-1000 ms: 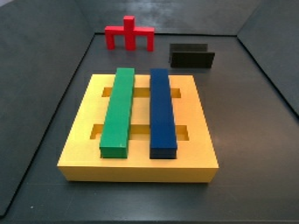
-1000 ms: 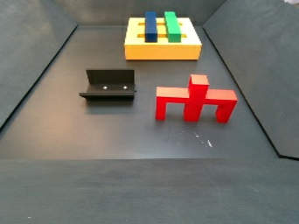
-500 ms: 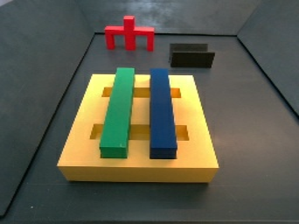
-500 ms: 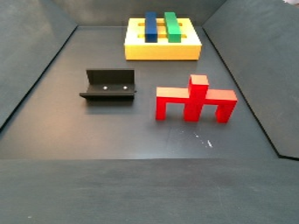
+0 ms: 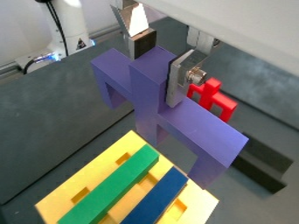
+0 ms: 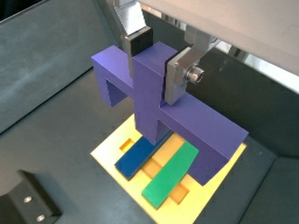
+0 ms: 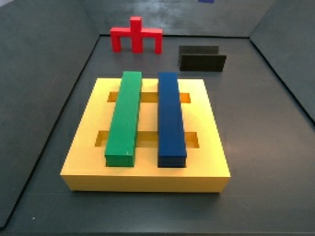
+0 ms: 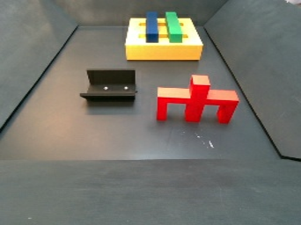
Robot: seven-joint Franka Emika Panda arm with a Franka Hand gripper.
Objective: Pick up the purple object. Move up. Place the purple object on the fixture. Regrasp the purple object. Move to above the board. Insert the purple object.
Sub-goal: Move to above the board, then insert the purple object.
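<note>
1. My hand (image 5: 162,59) grips the purple piece's (image 5: 163,109) middle prong; seen in both wrist views, with a bit at the top edge of one side view.
2. Piece hangs over the board (image 6: 216,179) w/ green bar (image 6: 173,171) & blue bar (image 6: 138,155).
3. Fixture (image 8: 109,86) sits empty beside red piece (image 8: 196,99).

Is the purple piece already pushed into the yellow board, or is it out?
Out. In both wrist views the hand grips the purple piece in the air above the yellow board, whose slots hold only the green bar and blue bar.
</note>
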